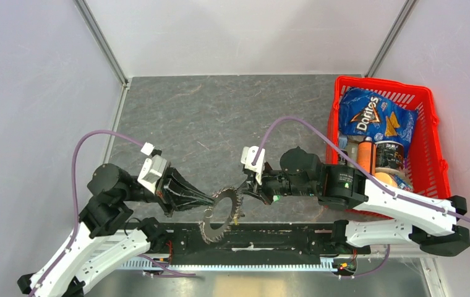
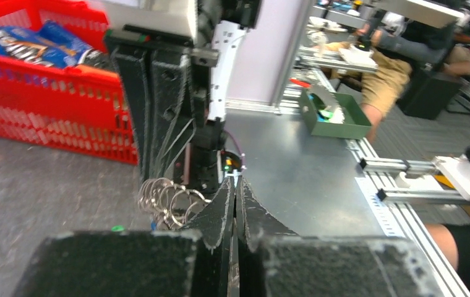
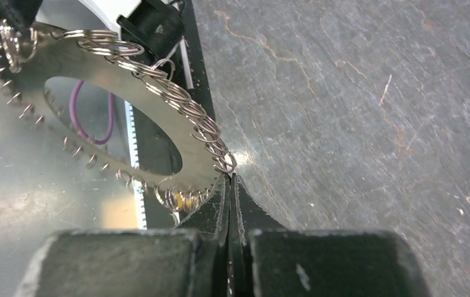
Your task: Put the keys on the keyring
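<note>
- The right gripper (image 3: 230, 180) has its jaws pressed together. The tips meet the rim of the keyring (image 3: 65, 59) and seem to pinch it among the small wire loops.
- The left gripper (image 2: 235, 189) is closed to a hairline, its tip at the ring's opposite edge. I cannot tell whether it grips anything.
- The keyring hangs tilted between the two arms, over the near edge of the table (image 1: 220, 124).
- A green speck (image 2: 118, 228) on the table may be the green key. The black one is not visible.
- The step looks like steadying the ring, with a yellow key already threaded. Next, one gripper likely has to let go and fetch a key while the other keeps the ring steady.
</note>
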{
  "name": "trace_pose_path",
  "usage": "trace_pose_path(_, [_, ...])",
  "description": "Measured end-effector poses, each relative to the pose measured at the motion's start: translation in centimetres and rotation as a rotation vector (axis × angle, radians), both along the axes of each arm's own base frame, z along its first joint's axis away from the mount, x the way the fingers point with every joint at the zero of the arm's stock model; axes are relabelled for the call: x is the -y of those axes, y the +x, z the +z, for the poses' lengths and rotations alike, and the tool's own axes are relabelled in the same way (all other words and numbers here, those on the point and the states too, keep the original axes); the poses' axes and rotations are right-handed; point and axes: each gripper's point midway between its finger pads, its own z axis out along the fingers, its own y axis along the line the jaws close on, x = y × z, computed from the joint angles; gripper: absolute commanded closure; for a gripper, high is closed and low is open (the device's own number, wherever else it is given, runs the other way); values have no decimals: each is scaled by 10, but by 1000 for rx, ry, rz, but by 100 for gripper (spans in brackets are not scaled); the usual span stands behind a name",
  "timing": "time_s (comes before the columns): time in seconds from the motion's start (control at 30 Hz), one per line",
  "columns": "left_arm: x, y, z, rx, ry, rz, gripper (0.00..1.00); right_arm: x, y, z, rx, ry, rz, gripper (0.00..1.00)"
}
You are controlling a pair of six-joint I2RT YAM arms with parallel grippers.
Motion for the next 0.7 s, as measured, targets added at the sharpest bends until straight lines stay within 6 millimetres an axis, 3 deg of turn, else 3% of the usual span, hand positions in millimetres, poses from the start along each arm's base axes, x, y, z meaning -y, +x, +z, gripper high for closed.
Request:
trace_pose_path(0.17, [-11, 11, -9, -18, 17, 138, 97, 7, 4, -1, 23, -88, -20, 100])
trace_pose_path(0.33, [-22, 22, -19, -41, 40, 259, 91, 8, 7, -2, 40, -172, -21, 100])
trace_pose_path(0.5, [-37, 46, -30, -93, 91, 449, 77, 9, 11, -20, 20, -290, -35, 100])
trace_pose_path(0.7, [-71, 75, -24, -114, 74, 725, 62, 21, 16, -50, -23, -459, -87, 100])
